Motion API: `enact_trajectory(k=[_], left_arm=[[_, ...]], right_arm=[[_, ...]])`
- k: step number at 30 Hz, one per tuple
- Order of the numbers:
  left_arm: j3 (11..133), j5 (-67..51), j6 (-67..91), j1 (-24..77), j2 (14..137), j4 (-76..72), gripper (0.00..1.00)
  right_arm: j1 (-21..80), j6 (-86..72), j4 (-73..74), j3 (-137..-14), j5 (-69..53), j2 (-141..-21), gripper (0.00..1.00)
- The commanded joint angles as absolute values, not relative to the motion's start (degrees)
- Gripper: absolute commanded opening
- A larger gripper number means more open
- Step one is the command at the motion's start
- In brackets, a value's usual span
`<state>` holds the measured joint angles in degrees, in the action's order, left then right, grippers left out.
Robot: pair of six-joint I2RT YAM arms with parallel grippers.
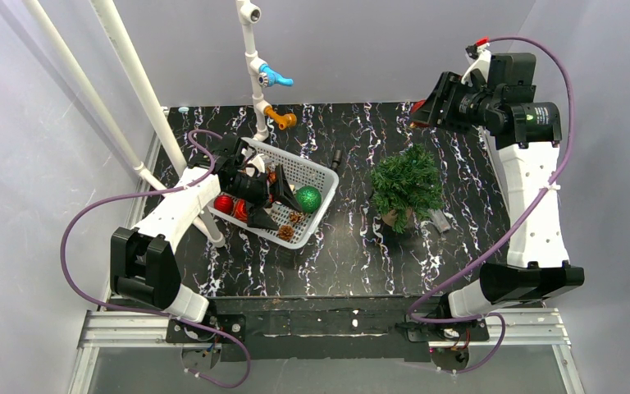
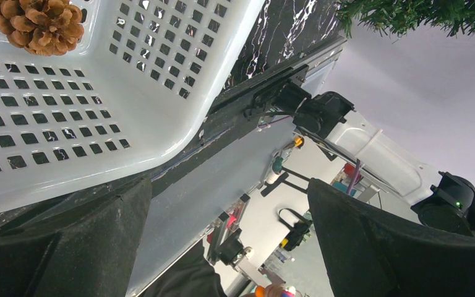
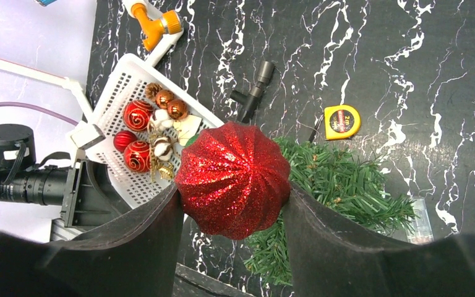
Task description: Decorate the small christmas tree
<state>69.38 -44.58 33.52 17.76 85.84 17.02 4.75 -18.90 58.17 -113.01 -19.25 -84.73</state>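
The red ornament is glittery, the small christmas tree bristly, the basket smooth white plastic.

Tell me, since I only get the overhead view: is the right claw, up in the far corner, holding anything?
Observer: Yes. Its wrist camera shows the right claw shut on a red glittery ribbed ornament, with the small christmas tree in view beyond it.
Operator: And the other one?
Observer: The left claw is wide open, with nothing between its fingers.
Operator: Anything hiding behind the tree?
Observer: A small yellow tape measure lies on the table, close to the branches.
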Motion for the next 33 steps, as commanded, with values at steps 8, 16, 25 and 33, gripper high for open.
enact_trajectory(k=[8, 16, 25, 33], left_arm=[[70.8, -46.8, 33.5, 18.1, 84.9, 22.6, 0.98], [71.2, -47.1, 33.3, 18.1, 85.5, 22.6, 0.98], [70.9, -47.3, 33.1, 18.2, 86.4, 22.6, 0.98], [70.8, -47.5, 32.7, 18.2, 86.0, 22.6, 0.98]], right_arm=[[4.8, -19.2, 54.7, -112.6, -17.4, -84.9, 0.26], [4.7, -19.5, 53.7, -111.0, -16.9, -85.2, 0.26], [4.7, -22.7, 52.3, -107.5, -15.6, -85.0, 0.27], [4.7, -23.1, 51.3, -101.1, -12.9, -81.4, 0.27]])
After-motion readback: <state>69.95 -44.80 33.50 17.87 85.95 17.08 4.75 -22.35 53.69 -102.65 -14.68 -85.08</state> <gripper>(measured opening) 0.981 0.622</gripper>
